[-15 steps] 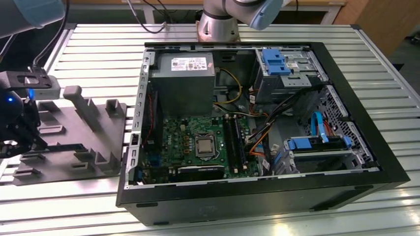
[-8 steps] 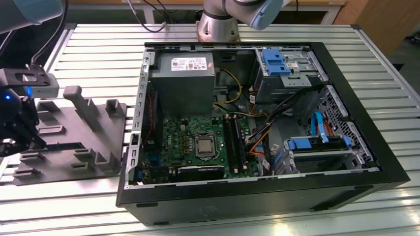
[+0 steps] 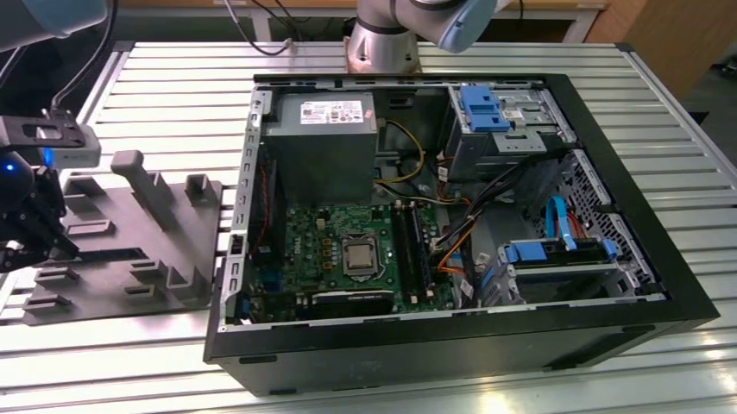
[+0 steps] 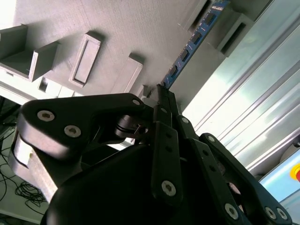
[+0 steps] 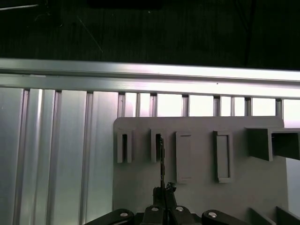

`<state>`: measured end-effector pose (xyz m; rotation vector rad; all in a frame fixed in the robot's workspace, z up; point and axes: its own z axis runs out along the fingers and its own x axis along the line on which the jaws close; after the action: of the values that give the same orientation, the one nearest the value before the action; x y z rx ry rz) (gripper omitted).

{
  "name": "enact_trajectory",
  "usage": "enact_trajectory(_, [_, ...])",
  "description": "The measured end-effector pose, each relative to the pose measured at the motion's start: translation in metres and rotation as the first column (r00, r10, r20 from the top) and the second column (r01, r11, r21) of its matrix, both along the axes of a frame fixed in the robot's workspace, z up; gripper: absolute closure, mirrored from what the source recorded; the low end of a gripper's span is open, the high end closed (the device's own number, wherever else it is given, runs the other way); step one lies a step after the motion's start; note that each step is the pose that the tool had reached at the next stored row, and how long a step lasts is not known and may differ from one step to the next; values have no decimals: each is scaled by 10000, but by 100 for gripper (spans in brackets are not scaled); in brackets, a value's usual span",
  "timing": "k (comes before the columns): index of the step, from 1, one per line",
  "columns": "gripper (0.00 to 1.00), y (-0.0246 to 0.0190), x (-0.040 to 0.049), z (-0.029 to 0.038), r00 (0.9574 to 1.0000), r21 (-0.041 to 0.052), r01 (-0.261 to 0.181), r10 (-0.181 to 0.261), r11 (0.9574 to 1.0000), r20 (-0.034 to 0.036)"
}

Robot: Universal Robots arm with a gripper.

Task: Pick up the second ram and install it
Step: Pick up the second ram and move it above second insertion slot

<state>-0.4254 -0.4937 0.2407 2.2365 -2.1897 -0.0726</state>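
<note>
Install not begun, grasp looks made: open PC case (image 3: pixel 461 345), grey holder tray (image 3: pixel 127 285) at its 9 o'clock in the exterior view, gripper (image 4: pixel 161 96) over the tray, fingers pinching the second ram (image 4: pixel 192 42), which is lifted just clear of its tray slot. Surface: slatted aluminium table (image 3: pixel 173 86), dark floor (image 5: pixel 140 28) beyond.

2nd ram (image 4: pixel 192 42) in gripper just above holder tray (image 3: pixel 127 259) on table (image 3: pixel 173 95), computer case (image 3: pixel 461 345) at exterior view's right

The hand (image 3: pixel 26 237) hangs low at the exterior view's left, fingers (image 4: pixel 164 136) pinched on the second ram (image 4: pixel 194 40).
</note>
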Motion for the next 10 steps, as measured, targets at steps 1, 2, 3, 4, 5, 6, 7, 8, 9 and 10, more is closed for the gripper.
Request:
enact_trajectory(1, [88, 0, 0, 7, 10000, 0, 0, 0, 10000, 0])
enact_trajectory(2, [88, 0, 0, 14, 10000, 0, 0, 0, 10000, 1])
enact_trajectory(3, [88, 0, 0, 20, 10000, 1, 0, 0, 10000, 1])
enact_trajectory(4, [88, 0, 0, 29, 10000, 0, 0, 0, 10000, 0])
enact_trajectory(5, [88, 0, 0, 36, 10000, 0, 0, 0, 10000, 0])
enact_trajectory(6, [88, 0, 0, 44, 10000, 0, 0, 0, 10000, 0])
enact_trajectory(7, [88, 0, 0, 51, 10000, -1, 0, 0, 10000, -1])
enact_trajectory(8, [88, 0, 0, 56, 10000, 0, 0, 0, 10000, 0])
enact_trajectory(9, [88, 0, 0, 61, 10000, 0, 0, 0, 10000, 0])
enact_trajectory(10, [88, 0, 0, 66, 10000, 1, 0, 0, 10000, 1])
